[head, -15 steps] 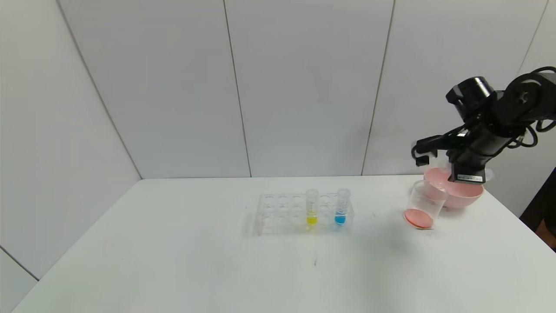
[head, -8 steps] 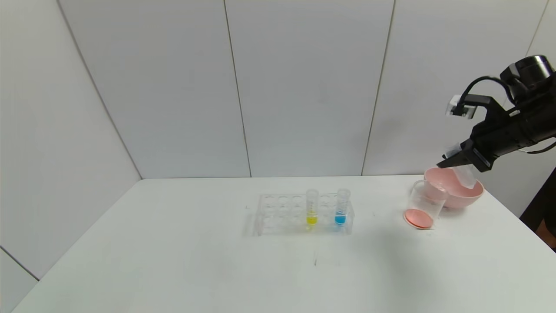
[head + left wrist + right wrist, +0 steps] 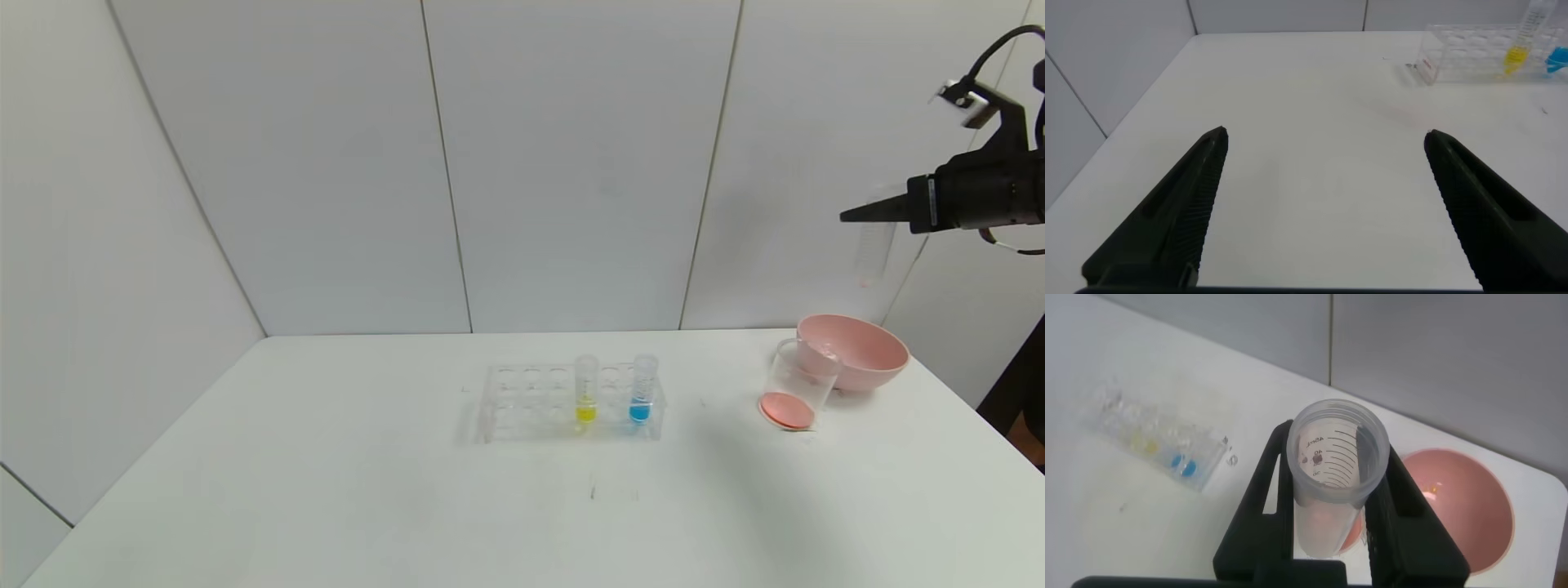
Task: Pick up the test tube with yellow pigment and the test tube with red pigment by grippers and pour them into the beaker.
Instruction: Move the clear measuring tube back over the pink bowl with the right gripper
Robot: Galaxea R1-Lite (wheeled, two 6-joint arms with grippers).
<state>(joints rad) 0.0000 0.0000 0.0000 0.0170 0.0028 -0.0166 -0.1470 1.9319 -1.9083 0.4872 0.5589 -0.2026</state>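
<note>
The test tube with yellow pigment [image 3: 585,389] stands in a clear rack [image 3: 522,402] at mid-table. The test tube with red pigment [image 3: 1331,527] is clamped in my shut right gripper [image 3: 1336,445]. It is close to upright, its open mouth faces the wrist camera, and only red specks cling inside. In the head view that right gripper [image 3: 851,216] is high at the far right, well above the beaker [image 3: 798,377], and the clear tube [image 3: 872,245] hangs faintly below it. The beaker has red liquid in its bottom. My left gripper [image 3: 1325,135] stands open and empty, low over the table's left side.
A tube of blue liquid [image 3: 642,389] stands in the rack beside the yellow one. A pink bowl [image 3: 857,353] sits just behind the beaker near the table's right edge. The rack [image 3: 1470,59] lies far ahead of the left gripper.
My right arm has risen up and to the right from just above the bowl and beaker, carrying the tube with it. The tube has turned from tilted towards upright.
</note>
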